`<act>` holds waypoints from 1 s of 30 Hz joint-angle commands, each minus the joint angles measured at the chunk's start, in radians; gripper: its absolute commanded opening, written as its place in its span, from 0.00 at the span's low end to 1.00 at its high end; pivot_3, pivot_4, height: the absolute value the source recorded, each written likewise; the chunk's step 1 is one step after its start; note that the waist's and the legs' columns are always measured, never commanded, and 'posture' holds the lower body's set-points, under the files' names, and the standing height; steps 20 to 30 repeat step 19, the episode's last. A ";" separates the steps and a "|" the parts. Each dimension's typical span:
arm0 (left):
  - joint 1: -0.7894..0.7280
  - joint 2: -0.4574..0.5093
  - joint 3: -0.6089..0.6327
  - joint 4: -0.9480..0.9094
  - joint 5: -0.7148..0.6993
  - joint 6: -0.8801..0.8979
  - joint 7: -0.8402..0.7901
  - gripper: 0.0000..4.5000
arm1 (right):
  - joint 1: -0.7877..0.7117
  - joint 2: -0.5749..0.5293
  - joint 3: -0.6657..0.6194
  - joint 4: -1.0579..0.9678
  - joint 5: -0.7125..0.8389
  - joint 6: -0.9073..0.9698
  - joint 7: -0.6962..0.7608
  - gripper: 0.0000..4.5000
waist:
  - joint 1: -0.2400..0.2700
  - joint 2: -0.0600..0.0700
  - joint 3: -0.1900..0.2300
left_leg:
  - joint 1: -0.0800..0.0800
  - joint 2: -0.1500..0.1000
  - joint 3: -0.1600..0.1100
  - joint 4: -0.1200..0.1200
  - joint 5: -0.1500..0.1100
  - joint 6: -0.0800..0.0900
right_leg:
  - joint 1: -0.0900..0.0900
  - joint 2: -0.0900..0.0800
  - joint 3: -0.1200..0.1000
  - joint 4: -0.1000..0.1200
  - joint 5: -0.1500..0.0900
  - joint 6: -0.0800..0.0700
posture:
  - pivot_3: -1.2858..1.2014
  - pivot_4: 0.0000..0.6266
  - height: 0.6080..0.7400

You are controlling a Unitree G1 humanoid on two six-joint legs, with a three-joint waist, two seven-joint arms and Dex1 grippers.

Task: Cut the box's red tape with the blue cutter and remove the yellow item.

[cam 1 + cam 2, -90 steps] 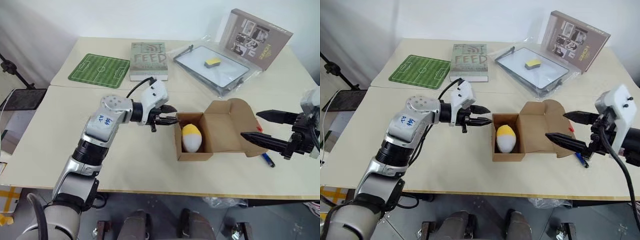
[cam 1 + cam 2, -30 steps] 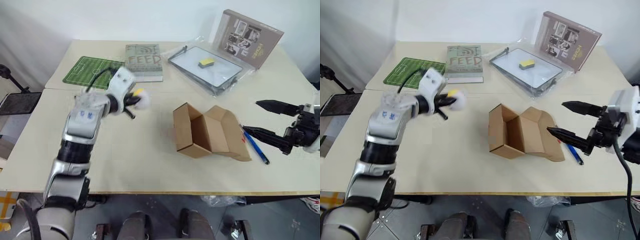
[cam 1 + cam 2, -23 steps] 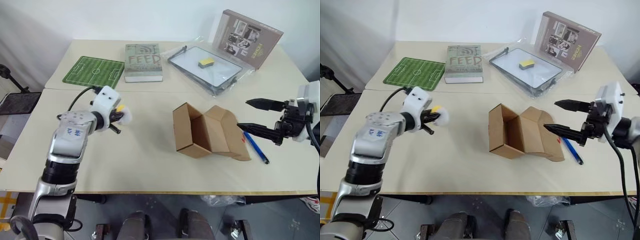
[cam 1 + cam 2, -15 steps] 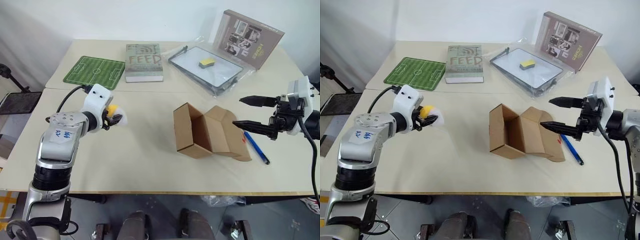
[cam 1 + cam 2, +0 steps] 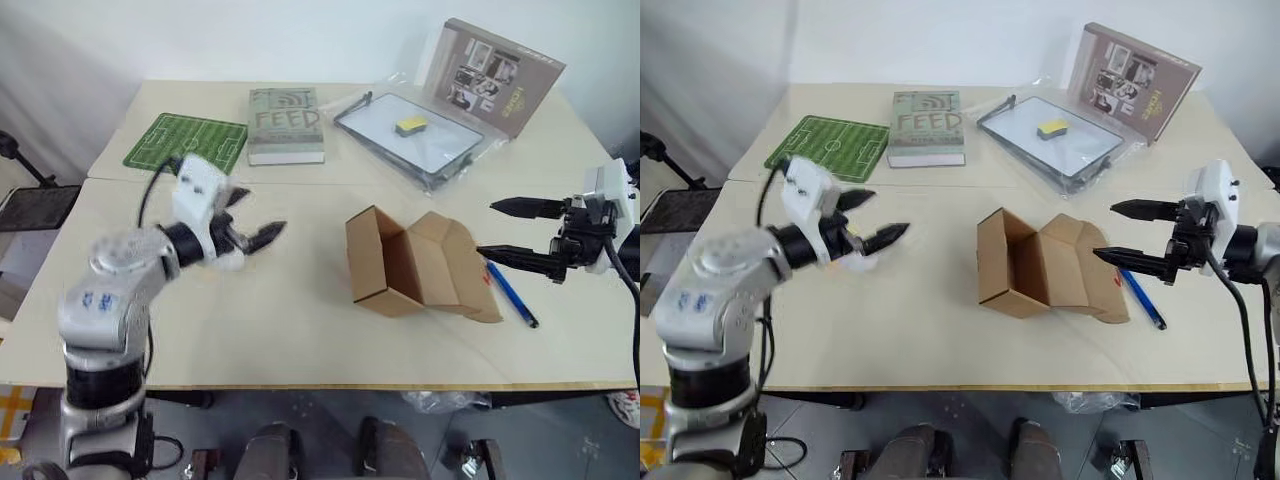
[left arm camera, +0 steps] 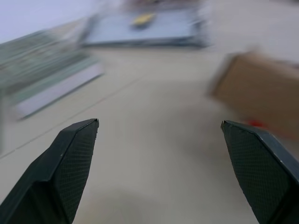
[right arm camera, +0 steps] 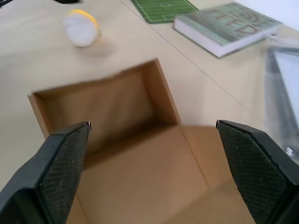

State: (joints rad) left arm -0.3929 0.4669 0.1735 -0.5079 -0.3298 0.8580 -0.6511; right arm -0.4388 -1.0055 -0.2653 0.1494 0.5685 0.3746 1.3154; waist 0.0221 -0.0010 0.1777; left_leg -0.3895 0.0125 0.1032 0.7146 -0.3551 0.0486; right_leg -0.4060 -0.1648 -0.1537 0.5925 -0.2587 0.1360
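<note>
The box (image 5: 385,268) lies open on the table's middle with its flaps spread and nothing inside. A small bit of red tape (image 5: 487,281) shows on its right flap. The blue cutter (image 5: 510,293) lies on the table just right of the box. The yellow item (image 7: 81,27), a white egg shape with a yellow end, rests on the table left of the box, apart from it. My left gripper (image 5: 887,212) hangs open beside that item, holding nothing. My right gripper (image 5: 490,228) is open above the box's right flap and the cutter.
At the back stand a green football-pitch mat (image 5: 185,145), a grey-green book (image 5: 285,122), a plastic-wrapped tray (image 5: 440,160) with a yellow sponge (image 5: 408,126), and a printed picture box (image 5: 500,75). The table's front edge (image 5: 330,385) runs close below the carton.
My left gripper lifted the yellow item out of the box, carried it left, then opened and drew back from it. The right gripper stayed open and shifted only slightly.
</note>
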 commanded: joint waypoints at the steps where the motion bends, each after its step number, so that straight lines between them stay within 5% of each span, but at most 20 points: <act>1: 0.131 0.024 0.015 -0.008 -0.018 -0.184 -0.074 0.99 | 0.025 -0.035 -0.051 0.045 -0.018 -0.057 0.042 1.00 | -0.002 0.000 0.000 | 0.000 0.001 0.000 0.000 0.000 0.000 | 0.000 0.001 0.000 0.000 0.000 0.000 | 0.52 0.24 1.00; 11: 0.450 0.067 0.035 0.105 -0.054 -0.502 -0.238 0.99 | 0.130 -0.080 0.012 0.296 -0.186 -0.247 0.139 1.00 | 0.000 0.001 0.000 | 0.002 0.001 0.004 0.002 0.000 0.000 | 0.000 -0.001 0.003 0.001 -0.001 -0.001 | 0.52 0.24 1.00; 30: 0.479 0.109 0.033 0.081 -0.122 -0.499 -0.272 0.99 | 0.216 -0.059 -0.033 0.232 -0.159 -0.237 0.126 1.00 | -0.002 0.007 0.001 | 0.003 0.002 0.004 0.001 0.000 0.000 | 0.000 -0.001 0.004 0.001 0.000 -0.002 | 0.52 0.24 1.00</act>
